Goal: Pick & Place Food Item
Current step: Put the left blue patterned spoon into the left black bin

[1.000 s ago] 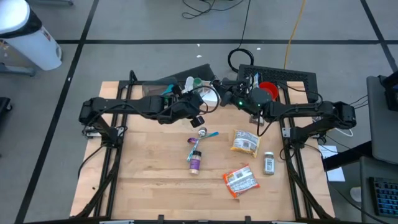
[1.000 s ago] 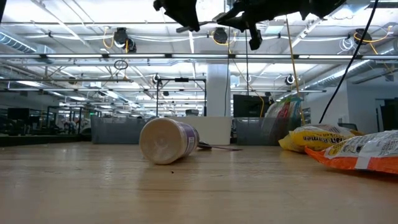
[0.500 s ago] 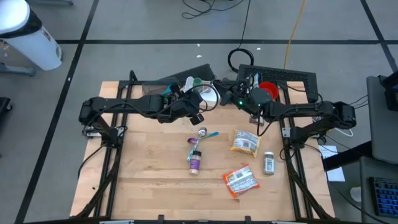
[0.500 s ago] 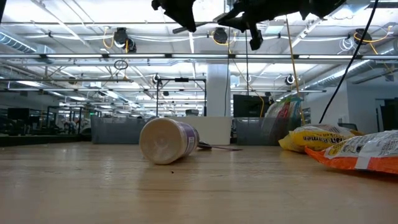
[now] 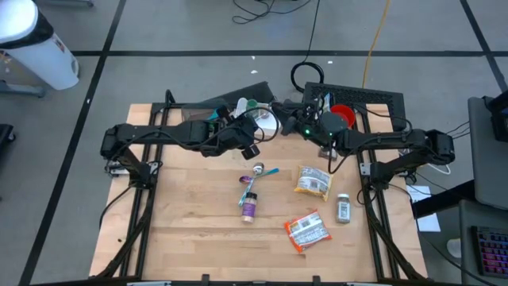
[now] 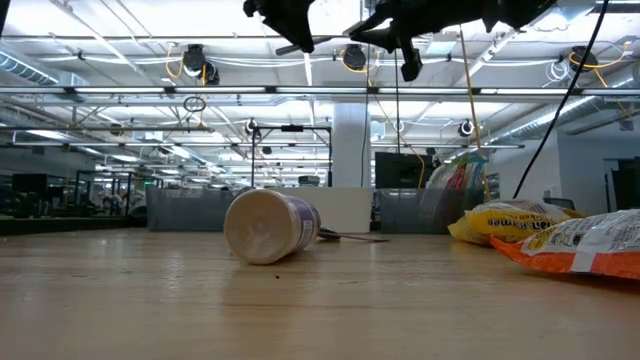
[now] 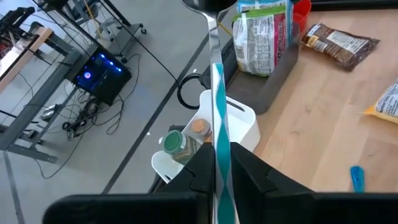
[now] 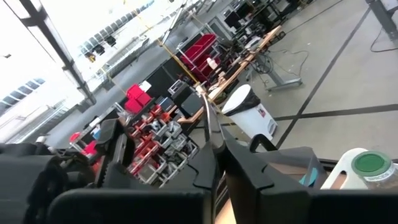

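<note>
While raised above the table, left pincer (image 7: 216, 168) pinching a spoon (image 7: 215, 93), right pincer (image 8: 217, 163) pressed together on a thin metal utensil.

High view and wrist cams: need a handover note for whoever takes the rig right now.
Left gripper: shut on the teal-handled spoon, raised above the white bin at the table's back edge.
Right gripper: shut, raised at the back of the table; it holds a thin metal utensil.
On the table: yellow bag, orange packet, spice jar, purple-labelled jar on its side.
Done: no food item is in a gripper.
Left: set the spoon down, then pick and place a food item.
</note>
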`<move>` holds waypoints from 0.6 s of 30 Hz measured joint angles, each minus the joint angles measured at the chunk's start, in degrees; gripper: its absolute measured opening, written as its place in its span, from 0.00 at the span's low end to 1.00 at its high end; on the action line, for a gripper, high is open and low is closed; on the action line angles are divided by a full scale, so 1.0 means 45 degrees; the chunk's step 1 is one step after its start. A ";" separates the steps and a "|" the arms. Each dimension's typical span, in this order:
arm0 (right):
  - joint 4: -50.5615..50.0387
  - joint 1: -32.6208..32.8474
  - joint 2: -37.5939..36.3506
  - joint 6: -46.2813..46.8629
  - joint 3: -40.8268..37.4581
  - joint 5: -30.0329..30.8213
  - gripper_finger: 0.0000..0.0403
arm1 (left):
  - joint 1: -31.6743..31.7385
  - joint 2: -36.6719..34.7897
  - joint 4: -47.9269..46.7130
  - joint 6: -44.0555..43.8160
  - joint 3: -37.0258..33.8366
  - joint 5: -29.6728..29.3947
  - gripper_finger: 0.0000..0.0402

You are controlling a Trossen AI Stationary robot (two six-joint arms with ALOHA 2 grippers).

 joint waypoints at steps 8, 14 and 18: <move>0.0367 0.0007 0.0000 -0.0237 0.0000 -0.0576 0.23 | -0.0041 0.0019 0.0074 0.0488 -0.0010 0.0754 0.08; 0.0689 -0.0012 -0.0094 -0.0722 0.0000 -0.0669 0.37 | 0.0068 -0.0019 -0.0364 0.0808 -0.0010 0.0732 0.08; 0.0684 -0.0177 -0.0320 -0.0898 0.0000 -0.0660 0.43 | 0.0460 -0.0423 -0.1389 0.0879 -0.0010 0.1326 0.08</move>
